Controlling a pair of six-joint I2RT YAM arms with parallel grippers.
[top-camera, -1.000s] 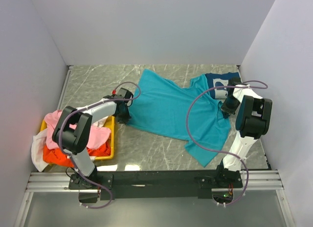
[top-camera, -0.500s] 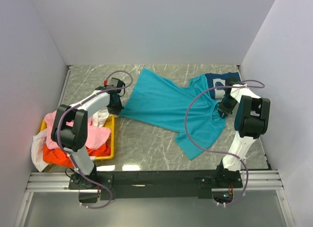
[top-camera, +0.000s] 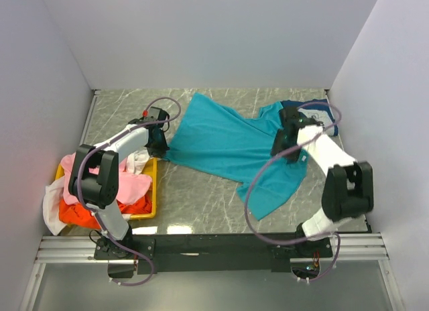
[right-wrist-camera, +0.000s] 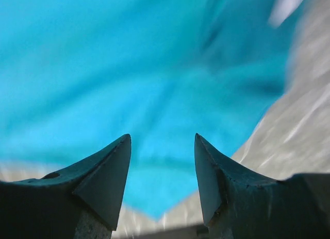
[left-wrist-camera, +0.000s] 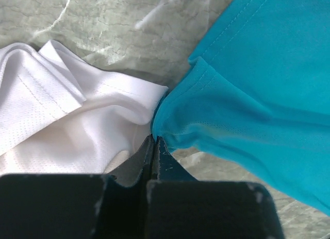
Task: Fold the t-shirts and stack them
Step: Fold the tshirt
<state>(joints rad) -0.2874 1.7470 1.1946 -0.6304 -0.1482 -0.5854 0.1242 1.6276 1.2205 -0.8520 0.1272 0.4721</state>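
Observation:
A plain teal t-shirt (top-camera: 221, 140) lies spread and rumpled across the middle of the marble table. My left gripper (top-camera: 163, 150) is shut on its left corner, and the left wrist view shows the closed tips (left-wrist-camera: 154, 138) pinching the teal hem (left-wrist-camera: 247, 84) beside a white t-shirt (left-wrist-camera: 67, 120). My right gripper (top-camera: 279, 149) hovers open over the shirt's right side. In the right wrist view nothing sits between its fingers (right-wrist-camera: 162, 138), only blurred teal cloth (right-wrist-camera: 129, 69) below. A navy t-shirt (top-camera: 292, 105) lies at the back right, partly hidden by the right arm.
A yellow tray (top-camera: 153, 190) stands at the near left, holding pink (top-camera: 127, 183), orange (top-camera: 77, 214) and white (top-camera: 50, 204) shirts that spill over its edges. Walls enclose the table on three sides. The arm bases' rail runs along the near edge.
My right gripper has opened, let go of the teal t-shirt and swung left over it. My left gripper dragged the shirt's corner left, and the whole shirt shifted that way.

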